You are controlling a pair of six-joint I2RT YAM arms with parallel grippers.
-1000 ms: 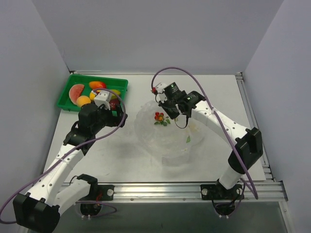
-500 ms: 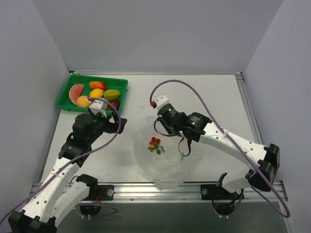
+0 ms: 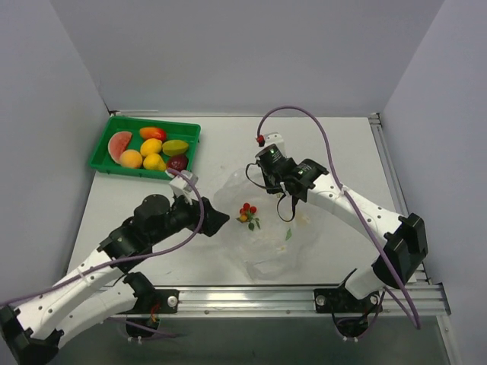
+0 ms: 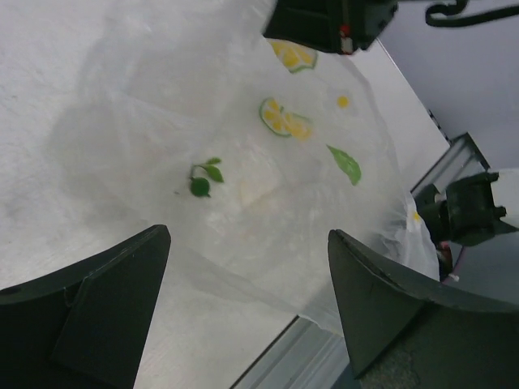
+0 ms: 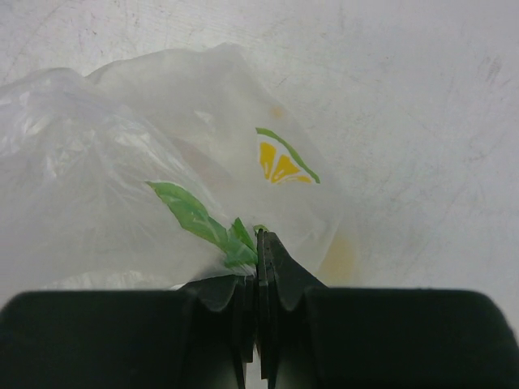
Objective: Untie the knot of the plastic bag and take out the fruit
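Observation:
The clear plastic bag (image 3: 275, 245), printed with red berries, lemon slices and green leaves, lies crumpled at mid table. No knot shows on it. My right gripper (image 3: 263, 181) is shut on a fold of the bag at its far side; in the right wrist view (image 5: 259, 237) the jaws pinch the film (image 5: 97, 162) by a green leaf print. My left gripper (image 3: 218, 223) is open and empty at the bag's left edge, with the film (image 4: 243, 105) spread before it (image 4: 248, 233). The fruit lies in the green tray (image 3: 100, 160): watermelon wedge (image 3: 119, 144), lemon (image 3: 151, 146), orange ones (image 3: 131, 158), a dark red one (image 3: 177, 163).
Two oval mangoes, red-orange (image 3: 152, 133) and yellow-green (image 3: 175, 147), also lie in the tray at the far left. The table's metal front rail (image 3: 289, 293) runs just below the bag. Grey walls close in the left, back and right sides.
My left arm has swung from beside the tray down and right to the bag's left edge. My right gripper dragged the bag toward the front, then lifted it back toward the middle.

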